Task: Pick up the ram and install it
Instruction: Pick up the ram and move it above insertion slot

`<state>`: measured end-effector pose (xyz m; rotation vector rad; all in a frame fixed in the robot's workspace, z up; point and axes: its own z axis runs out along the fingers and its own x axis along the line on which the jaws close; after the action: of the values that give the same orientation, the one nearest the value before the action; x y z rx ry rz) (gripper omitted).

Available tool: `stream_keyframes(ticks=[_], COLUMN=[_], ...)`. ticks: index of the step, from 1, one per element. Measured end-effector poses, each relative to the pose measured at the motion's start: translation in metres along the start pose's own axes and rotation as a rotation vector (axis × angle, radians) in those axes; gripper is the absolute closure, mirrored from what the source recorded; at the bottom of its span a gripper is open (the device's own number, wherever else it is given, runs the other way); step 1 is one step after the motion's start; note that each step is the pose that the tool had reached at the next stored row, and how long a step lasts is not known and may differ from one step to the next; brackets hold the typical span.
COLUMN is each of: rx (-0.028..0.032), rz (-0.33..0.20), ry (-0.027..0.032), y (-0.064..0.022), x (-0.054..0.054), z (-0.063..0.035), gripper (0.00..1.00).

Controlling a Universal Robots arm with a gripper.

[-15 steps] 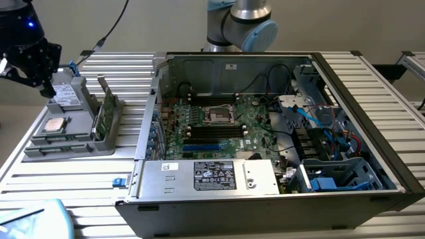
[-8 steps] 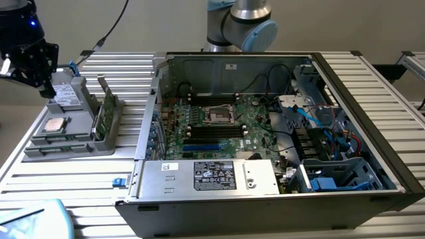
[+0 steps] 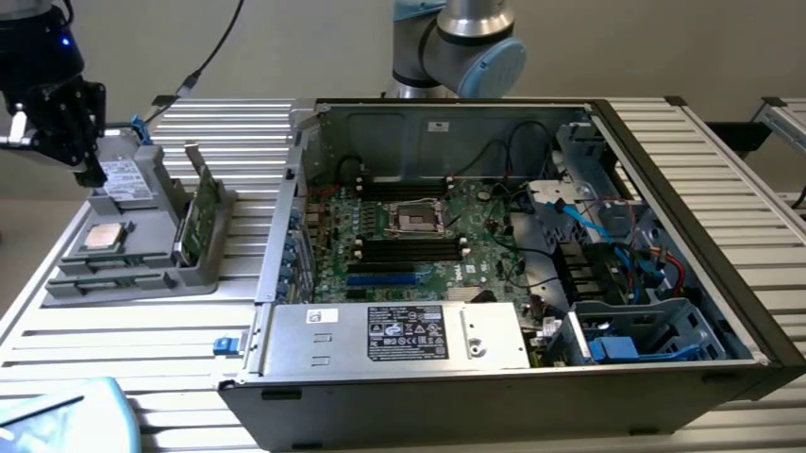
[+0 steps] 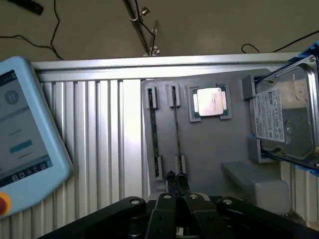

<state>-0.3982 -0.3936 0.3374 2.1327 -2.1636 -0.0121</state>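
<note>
One ram [image 4: 177, 134] below the closed pincer [image 4: 175, 178]

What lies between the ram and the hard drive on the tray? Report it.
The silver processor chip lies between ram and hard drive, seen in the wrist view.

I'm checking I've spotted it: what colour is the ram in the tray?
The ram is green, clearest in the exterior view.

The end effector [image 3: 91, 176] hangs pointing down, its fingers [image 4: 171, 181] pressed together.
</note>
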Motion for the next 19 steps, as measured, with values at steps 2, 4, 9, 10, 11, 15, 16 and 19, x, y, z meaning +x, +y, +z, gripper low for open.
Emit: stream_keyframes(ticks=[2, 4, 9, 10, 11, 15, 16, 19], rx=[0.0016, 0.0026, 0.0027, 0.0027, 0.0027, 0.0028, 0.0028, 0.0029], rz=[-0.023, -0.038, -0.038, -0.038, -0.038, -0.039, -0.040, -0.041], ry=[0.0019, 0.0029, 0.0030, 0.0030, 0.0030, 0.0030, 0.0031, 0.0032], y=[0.0008, 0.0025, 0.0026, 0.0026, 0.0028, 0.0040, 0.0045, 0.0060], x=[-0.0001, -0.0002, -0.0002, -0.0002, -0.0002, -0.0002, -0.0001, -0.0002], z=[0.0001, 0.0002, 0.0002, 0.0002, 0.0002, 0.0004, 0.0004, 0.0005], gripper=[0.89, 0.89, 0.82, 0.82, 0.82, 0.82, 0.80, 0.73])
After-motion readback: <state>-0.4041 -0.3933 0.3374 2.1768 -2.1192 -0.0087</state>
